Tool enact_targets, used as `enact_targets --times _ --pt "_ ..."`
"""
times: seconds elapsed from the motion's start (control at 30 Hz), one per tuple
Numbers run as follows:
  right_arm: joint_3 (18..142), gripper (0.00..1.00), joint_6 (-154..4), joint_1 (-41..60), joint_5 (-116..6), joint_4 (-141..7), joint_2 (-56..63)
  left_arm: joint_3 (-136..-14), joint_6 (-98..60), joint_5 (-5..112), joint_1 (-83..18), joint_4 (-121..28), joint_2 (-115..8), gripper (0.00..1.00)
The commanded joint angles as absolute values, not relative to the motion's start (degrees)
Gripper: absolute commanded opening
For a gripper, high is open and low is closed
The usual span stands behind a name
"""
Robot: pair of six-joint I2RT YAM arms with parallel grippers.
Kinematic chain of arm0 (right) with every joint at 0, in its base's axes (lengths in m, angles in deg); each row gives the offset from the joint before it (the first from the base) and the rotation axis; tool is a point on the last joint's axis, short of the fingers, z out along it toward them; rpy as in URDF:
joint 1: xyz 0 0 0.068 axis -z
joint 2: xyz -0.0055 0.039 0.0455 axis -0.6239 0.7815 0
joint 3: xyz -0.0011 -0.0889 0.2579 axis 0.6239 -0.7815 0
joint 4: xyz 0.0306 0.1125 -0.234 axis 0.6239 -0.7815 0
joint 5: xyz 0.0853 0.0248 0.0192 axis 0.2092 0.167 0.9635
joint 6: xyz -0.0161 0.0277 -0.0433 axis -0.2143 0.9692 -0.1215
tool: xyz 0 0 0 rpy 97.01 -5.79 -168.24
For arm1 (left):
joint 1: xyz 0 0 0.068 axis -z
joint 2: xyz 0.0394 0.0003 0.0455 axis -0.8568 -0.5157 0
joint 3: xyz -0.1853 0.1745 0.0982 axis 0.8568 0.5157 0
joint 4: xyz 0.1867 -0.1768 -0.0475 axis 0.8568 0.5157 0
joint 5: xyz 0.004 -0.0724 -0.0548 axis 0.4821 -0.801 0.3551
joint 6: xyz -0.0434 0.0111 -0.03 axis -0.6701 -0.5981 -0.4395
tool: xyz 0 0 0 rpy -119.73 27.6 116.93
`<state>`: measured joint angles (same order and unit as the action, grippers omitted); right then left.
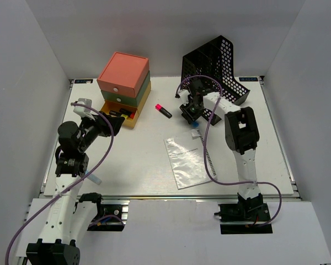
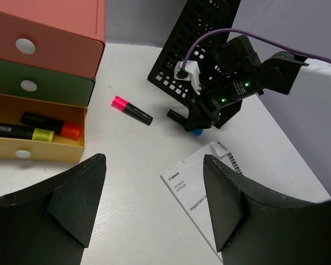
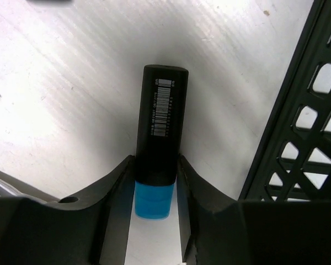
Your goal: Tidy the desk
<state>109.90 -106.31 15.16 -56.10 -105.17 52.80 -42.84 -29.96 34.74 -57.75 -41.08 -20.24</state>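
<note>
The desk (image 1: pixel 143 165) is a white tabletop. My right gripper (image 3: pixel 156 165) reaches down at the foot of the black mesh file holder (image 1: pixel 220 66). Its jaws press both sides of a black highlighter with a blue cap (image 3: pixel 160 127), which lies flat on the desk. In the left wrist view the blue cap (image 2: pixel 196 132) and part of the black body show at the right gripper (image 2: pixel 201 118). My left gripper (image 2: pixel 154 160) hovers open and empty over the desk, in front of the yellow drawer (image 2: pixel 38 146). A pink-capped highlighter (image 1: pixel 163 110) lies between the two arms.
A stacked pink-green-yellow drawer box (image 1: pixel 124 77) stands at the back left, its bottom drawer pulled out with markers (image 2: pixel 49 126) inside. A bagged Canon booklet (image 1: pixel 185 160) lies mid-desk. The mesh holder's wall (image 3: pixel 298 127) runs close to the right gripper's right side.
</note>
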Motion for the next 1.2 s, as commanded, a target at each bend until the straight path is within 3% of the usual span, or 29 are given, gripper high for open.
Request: enact_targets --times 0.0,0.1,0.33,0.5,0.63,0.87,1.17 --pt "106.4 0.07 -107.8 14.7 -53.7 -102.9 48.5 -42.6 -29.3 35.8 -58.1 -40.4 -21.0 0.81" --pt "107.1 0.00 -110.2 13.9 -52.3 -101.1 43.1 -42.7 -29.3 36.6 -58.1 -39.8 -21.3 0.81" --pt "111.3 0.00 -123.0 6.3 -44.7 -110.0 34.1 -41.9 -29.2 42.7 -58.1 -39.2 -18.7 0.81" --pt "113.7 0.00 -123.2 -3.1 -44.6 -112.9 33.9 -41.1 -28.7 47.8 -58.1 -39.0 -15.4 0.81" --pt "122.7 0.00 -118.9 -11.7 -46.7 -110.9 38.1 -39.9 -28.2 51.7 -57.5 -39.3 -11.7 0.80" --pt "131.4 0.00 -113.8 -16.6 -56.1 -98.7 47.8 -38.2 -28.0 55.4 -56.9 -40.5 -7.2 0.79" --pt "127.6 0.00 -111.5 -16.0 -61.1 -71.5 53.9 -38.3 -27.9 55.2 -56.9 -40.5 -6.8 0.79"
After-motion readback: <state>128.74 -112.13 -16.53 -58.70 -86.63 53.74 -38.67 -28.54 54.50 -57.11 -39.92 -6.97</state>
